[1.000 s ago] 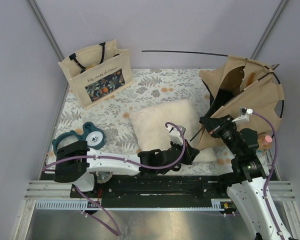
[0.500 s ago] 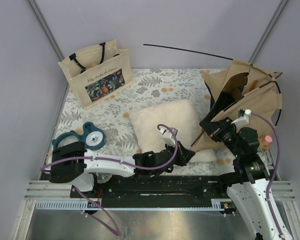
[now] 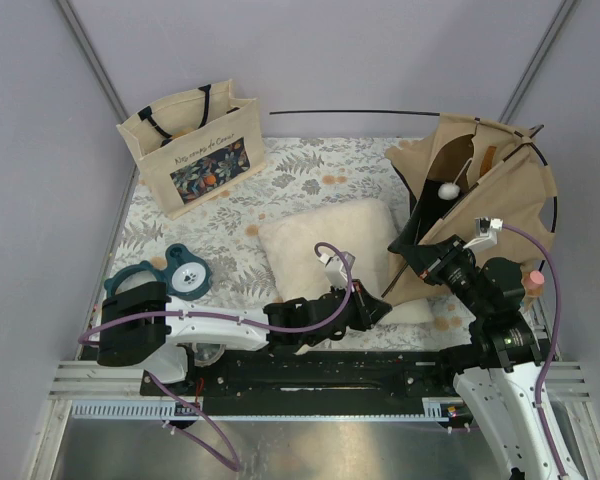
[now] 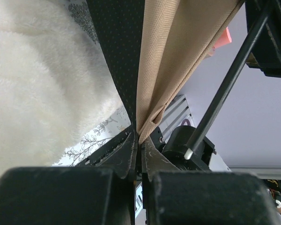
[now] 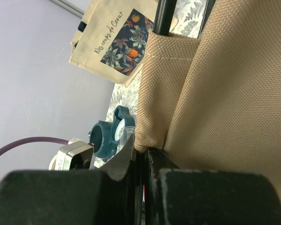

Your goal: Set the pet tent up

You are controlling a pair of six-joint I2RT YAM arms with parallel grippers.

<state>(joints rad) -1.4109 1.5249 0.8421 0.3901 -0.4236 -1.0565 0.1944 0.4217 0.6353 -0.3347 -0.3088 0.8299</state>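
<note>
Fabric of a tan, coarse weave makes up the pet tent [image 3: 500, 195], which sits at the right side of the leaf-printed desk [image 3: 300, 170], just right of the fluffy cream-white square pillow [image 3: 325, 250]. The tent is half raised and slumped. Its panels fold over one another, and a dark opening faces left with black lining showing inside. A small white pompom [image 3: 448, 189] hangs in that opening. Thin black curved poles [image 3: 554, 205] bend round the tent's right side, and one long straight black pole [image 3: 360, 112] juts leftward from its top, above the desk's far edge.

The left gripper [image 3: 380, 308] lies low at the pillow's near right corner. Its jaws are pressed together on the tent's bottom corner, where the tan outer cloth and the dotted black lining meet in a point. The right gripper [image 3: 417, 262] is at the tent's lower left side. Its jaws pinch the corner of a stitched tan pocket, and the wrist view shows a black pole end seated in the top of that pocket.

A beige tote bag with black handles and a floral print [image 3: 195, 150] stands upright at the far left of the desk, well apart from the tent. A teal and white round object [image 3: 175, 272] lies near the left arm.
</note>
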